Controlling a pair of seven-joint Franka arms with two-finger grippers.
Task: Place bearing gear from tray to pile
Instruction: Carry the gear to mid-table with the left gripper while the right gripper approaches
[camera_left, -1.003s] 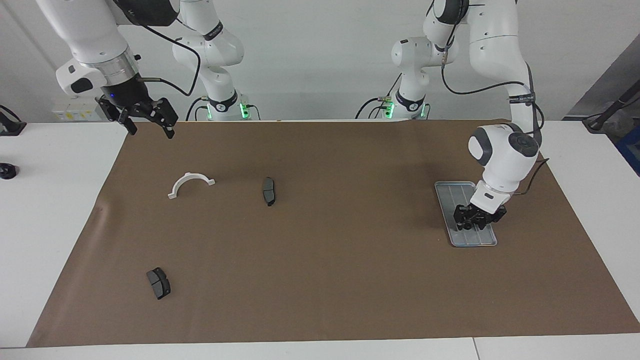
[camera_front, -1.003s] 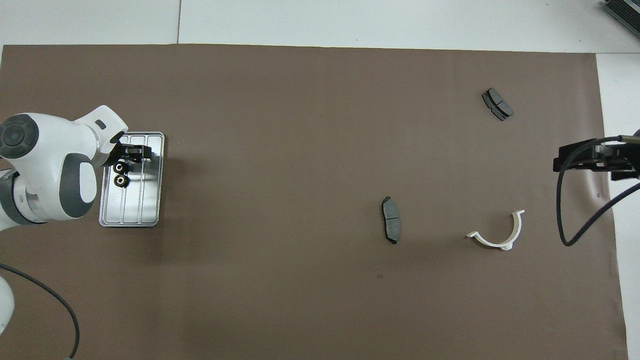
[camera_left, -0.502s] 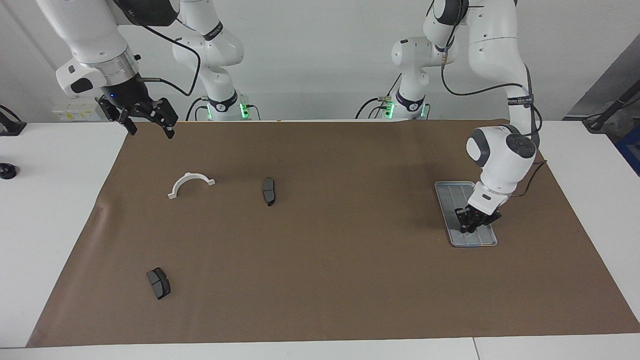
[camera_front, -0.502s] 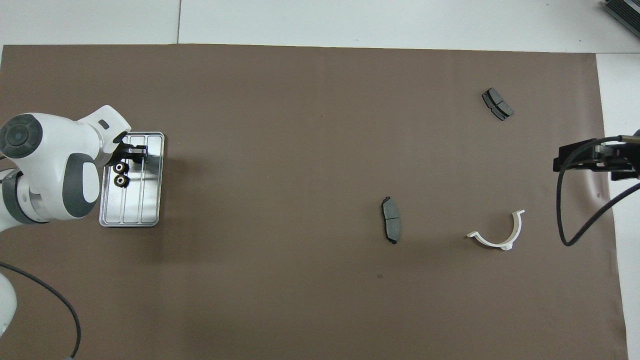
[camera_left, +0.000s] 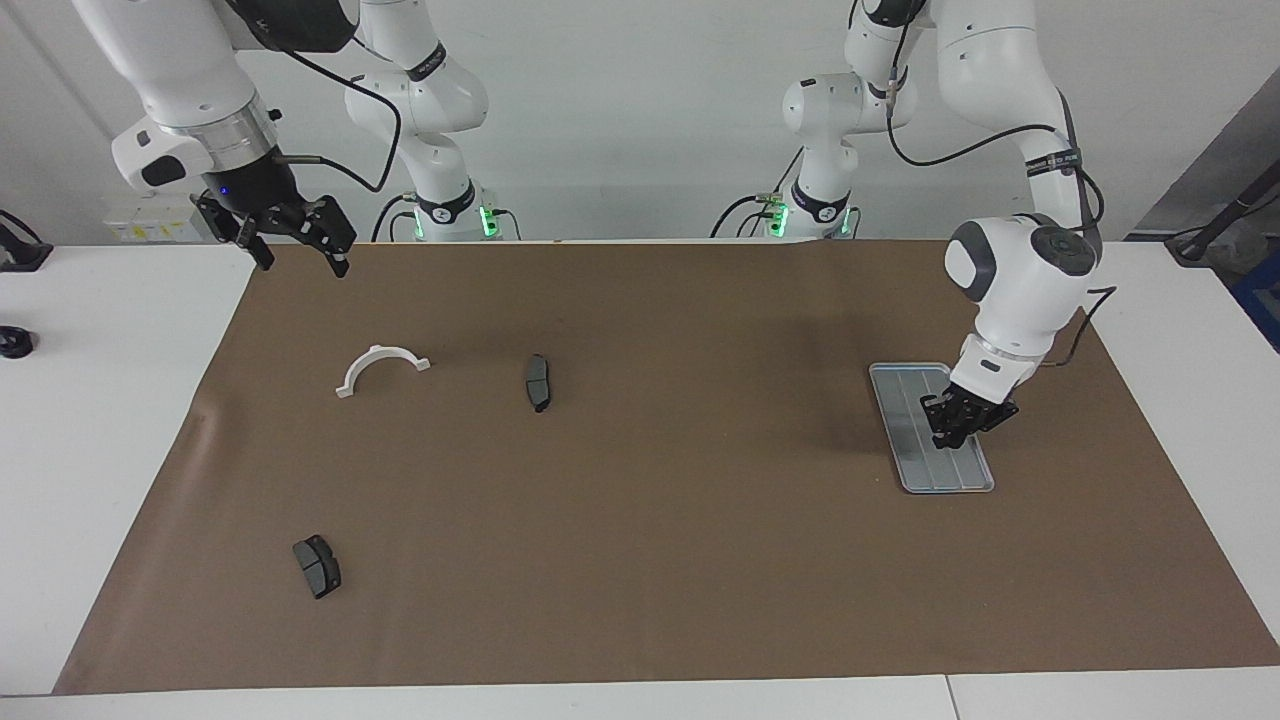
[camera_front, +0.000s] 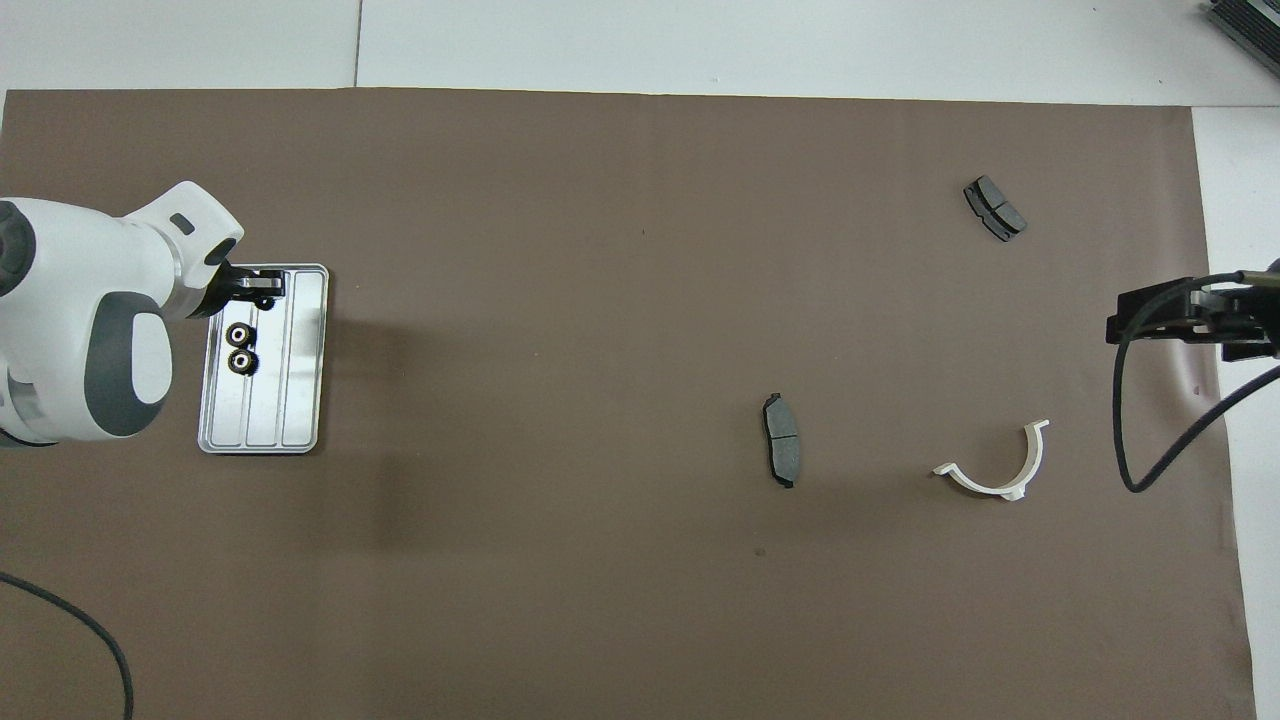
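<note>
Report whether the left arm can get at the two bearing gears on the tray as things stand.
Probably yes. The left gripper hangs just over the tray, right beside the bearing gears, and nothing lies between them. It is closed on a small dark part, though, so it would have to open before coming down on one.

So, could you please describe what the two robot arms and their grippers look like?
Both arms are glossy white with rounded grey joint caps and loose black cables. The left gripper and right gripper are black; the right one sits under a silver ring. Green lights glow at both bases.
</note>
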